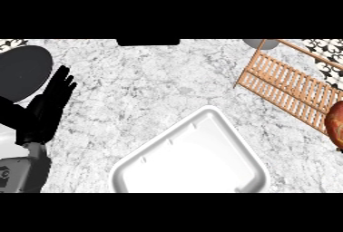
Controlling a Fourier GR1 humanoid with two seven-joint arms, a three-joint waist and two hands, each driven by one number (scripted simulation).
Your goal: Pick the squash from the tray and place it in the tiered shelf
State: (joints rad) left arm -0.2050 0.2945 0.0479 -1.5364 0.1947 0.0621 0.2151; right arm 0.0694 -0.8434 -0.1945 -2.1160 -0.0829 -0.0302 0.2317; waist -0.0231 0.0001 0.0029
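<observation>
My left hand [48, 105] rests at the left edge of the view, fingers [64, 79] straight and released, holding nothing; my right hand is out of sight, so I can't say what it is doing. Far across the desk [147, 86] from those fingers, at the right edge, is a reddish-orange rounded lump, the squash [335, 124], cut off by the frame and in front of the wooden tiered shelf [288, 86]. The white tray [191, 161] between us holds nothing I can see. I judge that squash stiff-skinned, smooth and a bit slippery, moderately heavy, not fragile. I'd want my fingers wrapped round its widest middle, thumb opposite, since a rounded body could roll out of a tip pinch.
</observation>
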